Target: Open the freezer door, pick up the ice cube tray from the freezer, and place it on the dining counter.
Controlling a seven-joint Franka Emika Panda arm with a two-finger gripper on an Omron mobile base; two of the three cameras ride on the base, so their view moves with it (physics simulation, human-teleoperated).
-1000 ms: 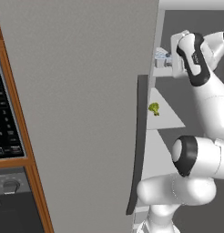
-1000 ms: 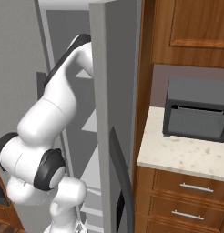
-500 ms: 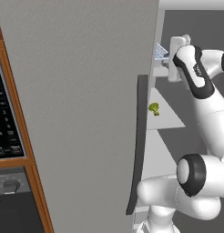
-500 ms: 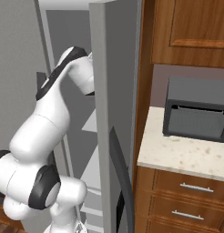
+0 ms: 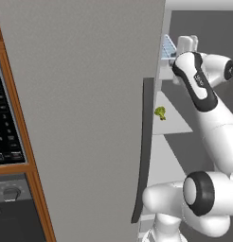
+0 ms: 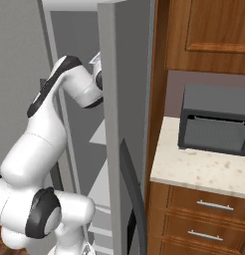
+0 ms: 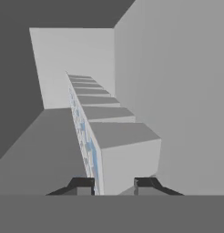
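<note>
The freezer door (image 5: 80,118) stands open; the closed door beside it fills the left of the left base frame. Inside the freezer (image 5: 203,28), at upper right, the tray (image 5: 167,46) is held in the hand, lifted off a high shelf. In the hand view the tray (image 7: 86,141) runs lengthwise away from the hand (image 7: 114,185), whose fingers (image 7: 82,184) are clamped on its near end.

1. No legible text, brand, number or sign appears in any view.
2. Control panel (image 5: 5,124) at left: pale key marks, too blurred to read.
</note>
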